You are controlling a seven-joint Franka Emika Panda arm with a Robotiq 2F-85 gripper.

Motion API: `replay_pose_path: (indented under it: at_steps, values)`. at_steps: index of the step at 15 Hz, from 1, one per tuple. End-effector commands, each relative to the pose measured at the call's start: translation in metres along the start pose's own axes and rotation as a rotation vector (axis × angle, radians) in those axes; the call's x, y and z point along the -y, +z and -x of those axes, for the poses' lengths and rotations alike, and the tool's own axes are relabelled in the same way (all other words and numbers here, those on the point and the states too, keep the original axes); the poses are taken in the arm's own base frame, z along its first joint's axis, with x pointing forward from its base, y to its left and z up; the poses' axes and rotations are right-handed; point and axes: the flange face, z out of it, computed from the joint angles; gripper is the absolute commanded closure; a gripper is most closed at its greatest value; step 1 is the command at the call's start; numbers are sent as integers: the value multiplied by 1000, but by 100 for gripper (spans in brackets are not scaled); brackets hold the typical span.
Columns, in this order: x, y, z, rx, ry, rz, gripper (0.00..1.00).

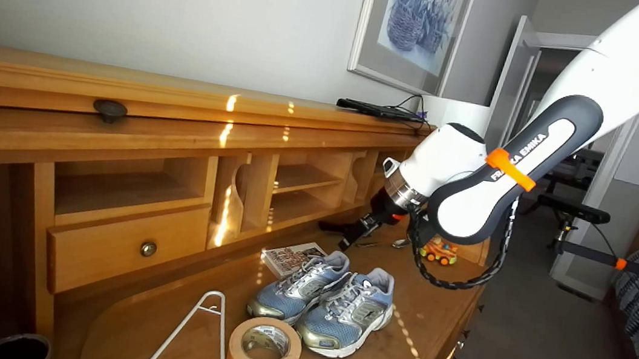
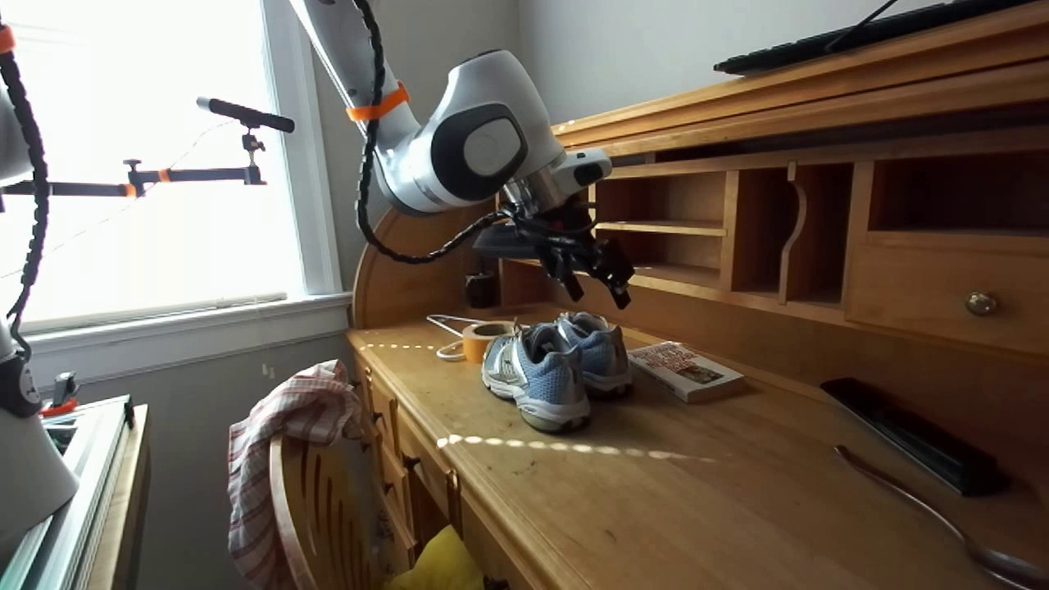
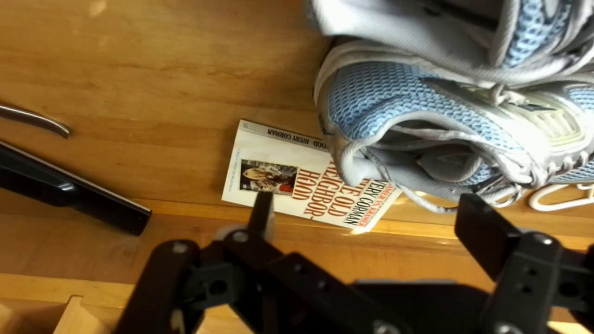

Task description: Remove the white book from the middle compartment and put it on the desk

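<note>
In an exterior view, wooden desk (image 2: 656,500) at lower right, robot arm (image 2: 459,147) at upper centre, blue-grey shoes (image 2: 561,373) mid-frame, gripper (image 2: 599,297) near frame centre, jaws spread apart, white book (image 2: 687,370) flat on the desk right of the shoes, tape roll (image 2: 474,349) to their left

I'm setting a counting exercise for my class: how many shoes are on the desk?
2. One shoe sits beside the white book; the other shoe stands alongside, nearer the front edge of the desk. No others show.
</note>
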Motion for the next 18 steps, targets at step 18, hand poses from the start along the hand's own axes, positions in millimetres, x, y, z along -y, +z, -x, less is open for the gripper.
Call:
replay_pose_path:
  at_steps: [18]
  values:
    - [49, -157, -6, 171, 172, 22, 0]
